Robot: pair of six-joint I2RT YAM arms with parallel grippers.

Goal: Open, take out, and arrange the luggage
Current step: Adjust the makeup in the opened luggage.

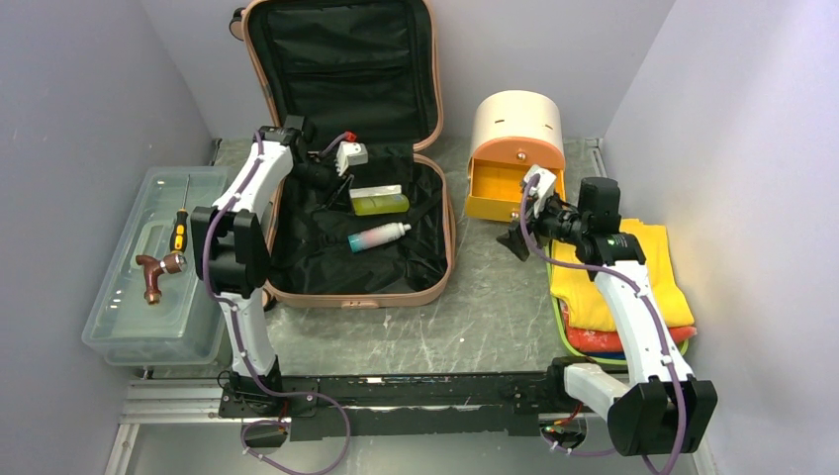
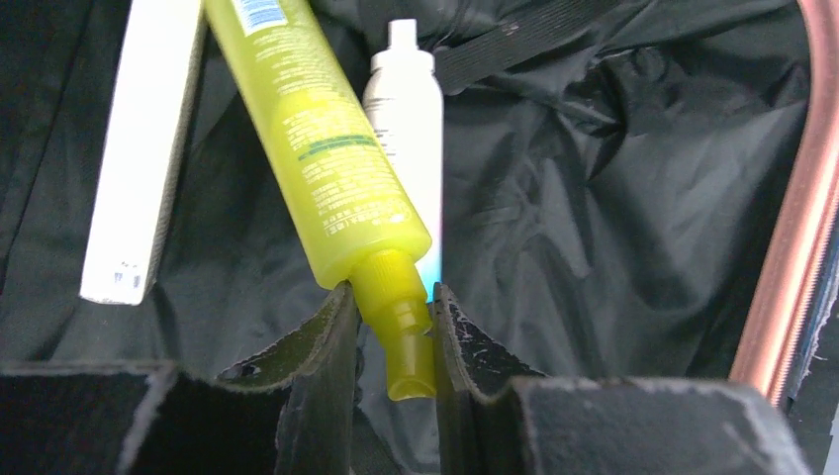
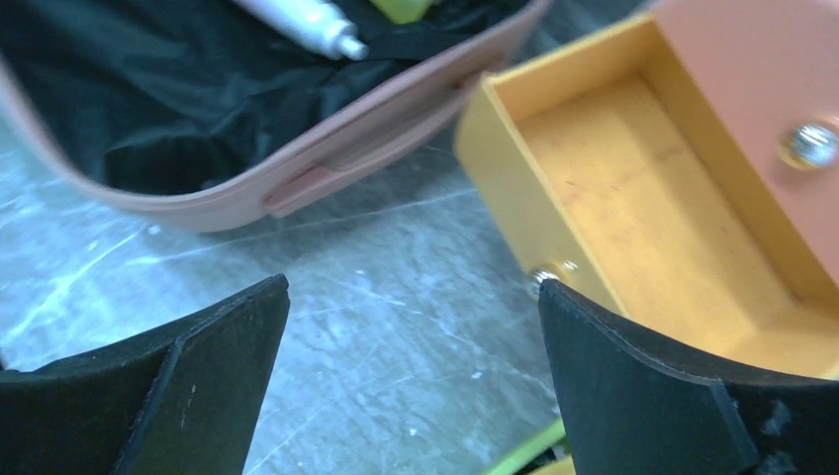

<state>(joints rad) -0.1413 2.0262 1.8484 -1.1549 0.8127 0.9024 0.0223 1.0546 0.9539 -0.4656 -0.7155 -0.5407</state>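
The tube (image 1: 380, 205) lies inside the luggage (image 1: 356, 295), just behind the bottle (image 1: 378, 237).

We count one of each.
One luggage (image 1: 336, 59), one yellow tube (image 1: 379, 205), one white bottle (image 1: 378, 237), one white box (image 2: 139, 148), one clear bin (image 1: 119, 336) at the left edge, one orange drawer (image 1: 495, 188).

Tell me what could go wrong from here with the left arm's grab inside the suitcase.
1. The left gripper pinches the yellow tube only at its narrow cap; the long body may swing or slip out on lifting.
2. The white bottle lies right beside the tube and may get dragged.
3. The right gripper hangs open near the orange drawer and the luggage rim; a careless move may bump either.
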